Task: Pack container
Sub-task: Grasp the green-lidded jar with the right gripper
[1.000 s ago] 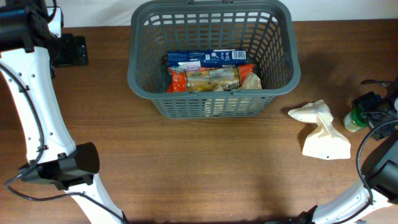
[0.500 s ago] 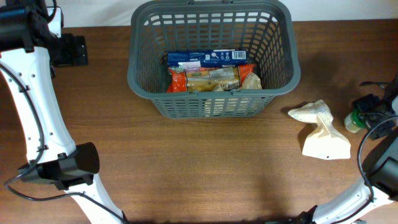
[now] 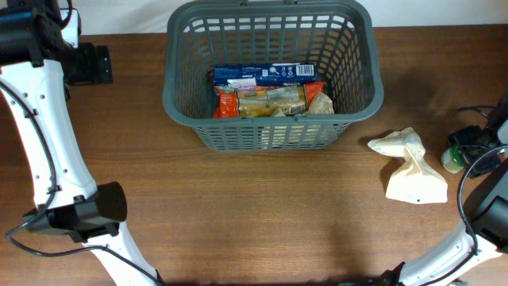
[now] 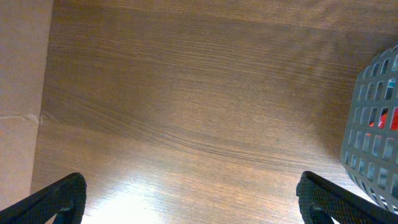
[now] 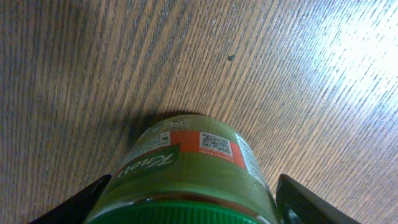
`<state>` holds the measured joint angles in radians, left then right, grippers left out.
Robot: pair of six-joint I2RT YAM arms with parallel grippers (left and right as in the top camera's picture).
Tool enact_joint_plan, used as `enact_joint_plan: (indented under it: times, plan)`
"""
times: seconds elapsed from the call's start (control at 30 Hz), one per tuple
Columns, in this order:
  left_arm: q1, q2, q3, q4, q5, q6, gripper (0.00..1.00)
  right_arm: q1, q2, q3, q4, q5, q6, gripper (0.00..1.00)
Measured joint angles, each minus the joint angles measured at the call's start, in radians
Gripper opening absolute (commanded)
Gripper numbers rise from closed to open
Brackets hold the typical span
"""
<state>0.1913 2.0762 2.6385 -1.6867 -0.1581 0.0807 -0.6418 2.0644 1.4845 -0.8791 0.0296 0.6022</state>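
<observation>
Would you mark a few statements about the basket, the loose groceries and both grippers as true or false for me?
1. The basket holds a blue box. True.
2. The cream bag lies inside the basket. False: it lies on the table, to the right of the basket in the overhead view.
3. The green-lidded jar stands between the fingers of the right gripper. True.
4. The left gripper is shut on a packet. False: it is open over bare wood, with nothing between its fingers.
5. The basket lies tipped on its side. False: it stands upright, its opening facing up.
</observation>
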Motion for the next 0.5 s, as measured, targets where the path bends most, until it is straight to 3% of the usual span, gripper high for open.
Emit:
enact_joint_plan:
  times: [0.2, 0.4, 0.5]
  plan:
    - [0.000, 0.000, 0.000, 0.000, 0.000, 0.000, 0.99, 0.000, 0.000, 0.000, -0.029, 0.000, -0.003, 0.59]
    - [0.000, 0.000, 0.000, 0.000, 0.000, 0.000, 0.99, 0.000, 0.000, 0.006, -0.086, -0.002, -0.012, 0.53]
    - [0.000, 0.000, 0.000, 0.000, 0.000, 0.000, 0.99, 0.000, -0.010, 0.064, -0.134, -0.082, -0.082, 0.48]
